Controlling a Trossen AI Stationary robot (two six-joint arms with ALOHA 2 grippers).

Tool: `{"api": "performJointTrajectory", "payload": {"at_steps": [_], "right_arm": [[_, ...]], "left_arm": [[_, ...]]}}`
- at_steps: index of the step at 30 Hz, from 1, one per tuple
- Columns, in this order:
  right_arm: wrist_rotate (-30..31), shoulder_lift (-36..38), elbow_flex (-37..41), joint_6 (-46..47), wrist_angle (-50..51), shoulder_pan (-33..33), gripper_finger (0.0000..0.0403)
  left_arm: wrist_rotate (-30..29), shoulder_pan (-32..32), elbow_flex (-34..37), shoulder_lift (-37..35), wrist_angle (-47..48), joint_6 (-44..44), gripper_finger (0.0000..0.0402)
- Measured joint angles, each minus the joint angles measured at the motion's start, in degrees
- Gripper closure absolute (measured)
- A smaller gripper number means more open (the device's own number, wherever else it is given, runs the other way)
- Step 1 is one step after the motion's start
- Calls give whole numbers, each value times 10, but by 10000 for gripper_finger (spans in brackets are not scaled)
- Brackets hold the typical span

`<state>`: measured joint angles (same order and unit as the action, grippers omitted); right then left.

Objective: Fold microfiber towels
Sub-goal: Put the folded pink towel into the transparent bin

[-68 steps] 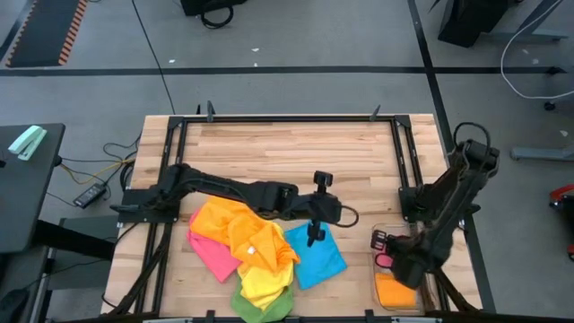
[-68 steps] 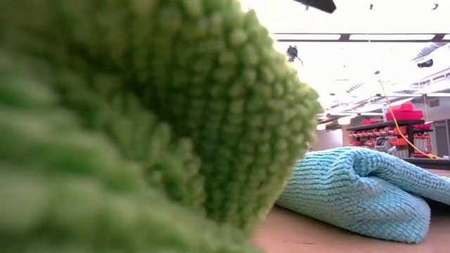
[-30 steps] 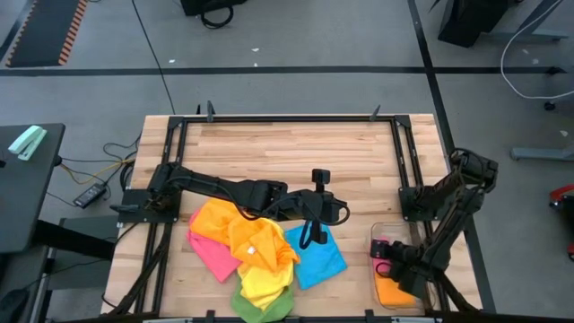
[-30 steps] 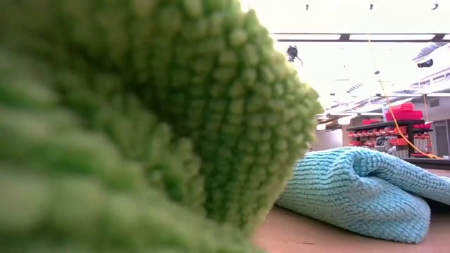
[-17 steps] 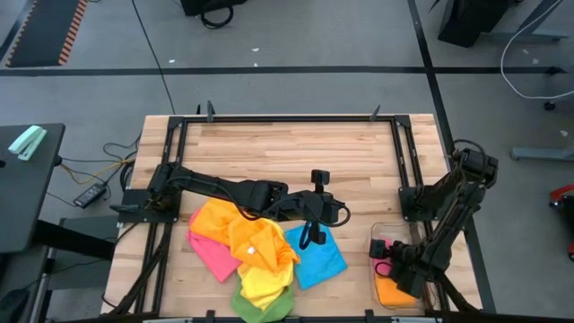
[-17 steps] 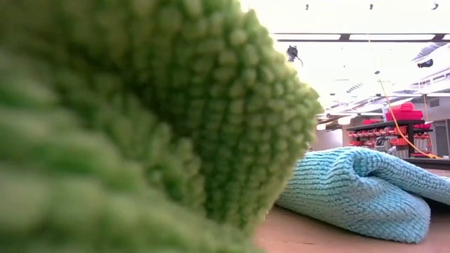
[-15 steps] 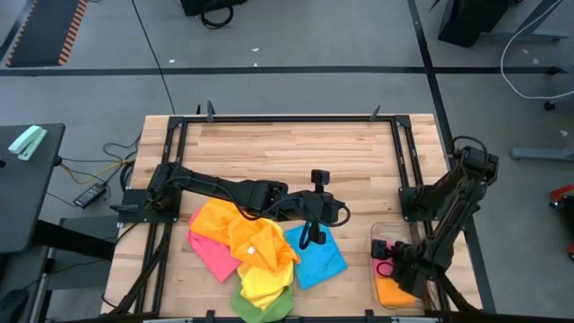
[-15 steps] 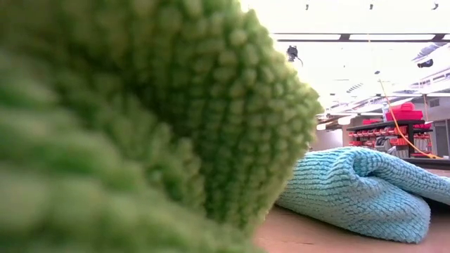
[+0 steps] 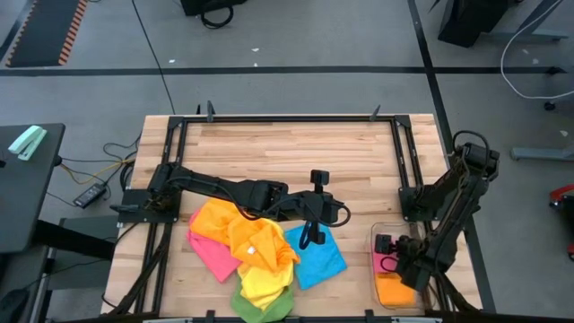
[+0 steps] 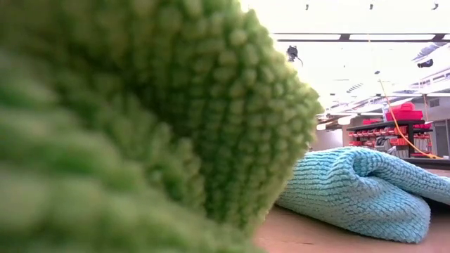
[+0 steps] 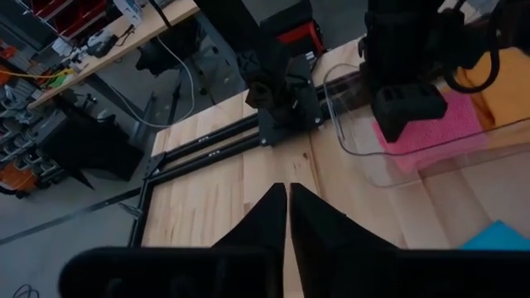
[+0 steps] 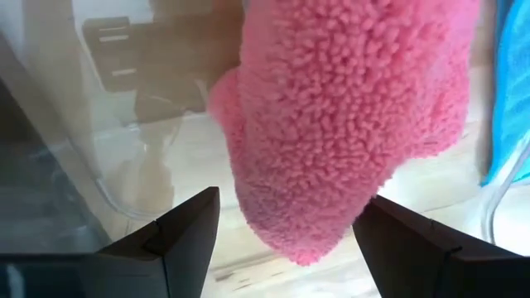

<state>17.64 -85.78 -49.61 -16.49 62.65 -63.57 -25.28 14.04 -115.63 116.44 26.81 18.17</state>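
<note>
A loose pile of microfiber towels lies at the table's near middle: orange (image 9: 224,224), pink (image 9: 209,254), yellow (image 9: 262,280), green (image 9: 260,307) and blue (image 9: 316,258). In the low view the green towel (image 10: 140,126) fills the left and the blue towel (image 10: 365,193) lies behind it. My left gripper (image 9: 309,237) hangs shut (image 11: 287,207) over the blue towel's far edge, holding nothing. My right gripper (image 9: 386,253) is open over the clear bin (image 9: 375,280). Its fingers stand on either side of a pink towel (image 12: 348,124) lying in the bin beside an orange one (image 9: 393,289).
The clear bin (image 11: 356,142) stands at the table's near right corner, next to the right arm's base. A black metal frame (image 9: 287,118) runs round the table's edges. Bare wood lies across the far half of the table.
My right gripper has stayed at about the same height above the bin, and the pink towel stays lying inside it. The pile of towels has kept its shape.
</note>
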Motion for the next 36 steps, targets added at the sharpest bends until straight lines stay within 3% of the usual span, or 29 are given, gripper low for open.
{"api": "performJointTrajectory", "payload": {"at_steps": [7, 12, 19, 27, 36], "right_arm": [[12, 0, -62, 26, 77, 0, 128], [13, 0, -109, 88, 118, 0, 134], [5, 37, -141, 350, 120, 18, 169], [-45, 132, -109, 620, 10, 63, 212], [-91, 102, -64, 686, -53, 90, 238]], "left_arm": [[0, 0, 0, 0, 6, -7, 395], [0, 0, 0, 0, 6, -11, 372], [0, 0, 0, 0, 4, -24, 383], [0, 0, 0, 0, -2, -30, 390], [0, 0, 0, 0, -4, -45, 366]]}}
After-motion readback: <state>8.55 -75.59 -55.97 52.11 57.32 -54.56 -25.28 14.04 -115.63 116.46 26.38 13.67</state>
